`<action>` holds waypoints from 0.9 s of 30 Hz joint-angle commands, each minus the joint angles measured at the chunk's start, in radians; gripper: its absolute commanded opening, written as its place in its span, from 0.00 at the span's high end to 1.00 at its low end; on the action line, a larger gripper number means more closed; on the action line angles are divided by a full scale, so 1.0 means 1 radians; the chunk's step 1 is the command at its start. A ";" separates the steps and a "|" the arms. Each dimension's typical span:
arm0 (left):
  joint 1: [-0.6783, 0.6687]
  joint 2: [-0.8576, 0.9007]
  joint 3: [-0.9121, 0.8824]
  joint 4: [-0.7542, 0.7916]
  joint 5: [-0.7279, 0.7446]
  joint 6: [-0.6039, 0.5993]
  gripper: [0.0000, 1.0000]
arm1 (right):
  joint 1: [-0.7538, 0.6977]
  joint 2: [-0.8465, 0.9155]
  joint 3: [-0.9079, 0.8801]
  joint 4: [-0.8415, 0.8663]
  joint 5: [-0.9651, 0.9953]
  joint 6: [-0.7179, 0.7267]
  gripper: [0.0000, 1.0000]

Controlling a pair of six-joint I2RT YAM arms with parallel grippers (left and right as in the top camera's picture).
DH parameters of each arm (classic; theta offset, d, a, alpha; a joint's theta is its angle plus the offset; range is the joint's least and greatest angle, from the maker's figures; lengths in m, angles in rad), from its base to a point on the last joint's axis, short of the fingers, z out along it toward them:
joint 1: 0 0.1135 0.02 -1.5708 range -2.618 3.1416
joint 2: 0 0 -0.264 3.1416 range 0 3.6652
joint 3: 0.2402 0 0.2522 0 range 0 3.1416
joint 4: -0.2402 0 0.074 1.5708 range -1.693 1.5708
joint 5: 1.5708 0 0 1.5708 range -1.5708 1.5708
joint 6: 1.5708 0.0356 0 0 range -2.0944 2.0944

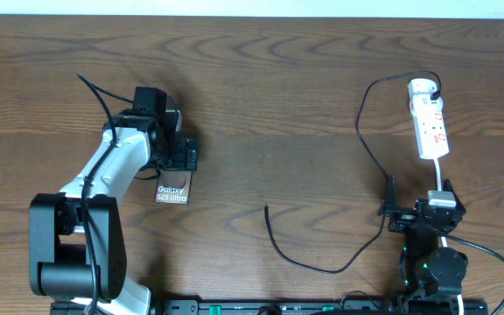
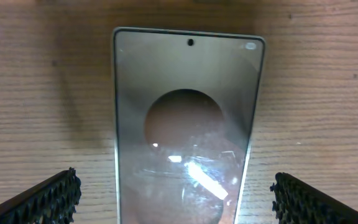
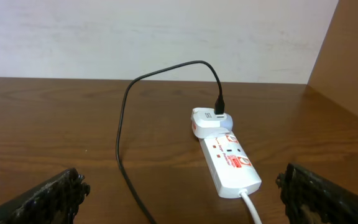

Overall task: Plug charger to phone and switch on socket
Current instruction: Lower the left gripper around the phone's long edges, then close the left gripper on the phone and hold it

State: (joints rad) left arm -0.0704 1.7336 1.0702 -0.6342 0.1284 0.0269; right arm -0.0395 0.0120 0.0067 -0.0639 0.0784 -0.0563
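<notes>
As the table [image 1: 261, 105] stands, count: one phone [image 1: 172, 189], one charger [image 3: 118, 146], one socket [image 1: 431, 127], two grippers.
Left gripper [image 2: 174, 186]: fingers spread wide, holding nothing, poised over the phone.
Phone: flat, screen up, left of centre.
Charger: free tip lies mid-table, well apart from the phone.
Socket: far right; one white adapter [image 3: 209, 119] seated in its far end, with the charger plugged into it.
Right gripper [image 3: 182, 186]: spread wide, empty, facing the socket.

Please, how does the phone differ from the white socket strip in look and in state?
The phone is dark and glossy; the socket is white with red marks. The socket has the charger plugged in; the phone has no cable at it. Both lie flat on the table.
</notes>
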 commanded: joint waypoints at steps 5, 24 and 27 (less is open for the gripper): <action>0.000 0.011 -0.013 0.000 -0.036 -0.001 0.02 | 0.008 -0.005 -0.001 -0.004 -0.002 -0.008 0.01; 0.000 0.070 -0.003 -0.018 -0.035 -0.002 0.02 | 0.008 -0.005 -0.001 -0.004 -0.002 -0.008 0.01; -0.005 0.092 -0.003 -0.020 -0.024 -0.001 0.02 | 0.008 -0.005 -0.001 -0.004 -0.002 -0.008 0.01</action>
State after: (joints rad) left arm -0.0704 1.7943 1.0702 -0.6479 0.1051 0.0265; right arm -0.0395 0.0120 0.0067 -0.0639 0.0784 -0.0563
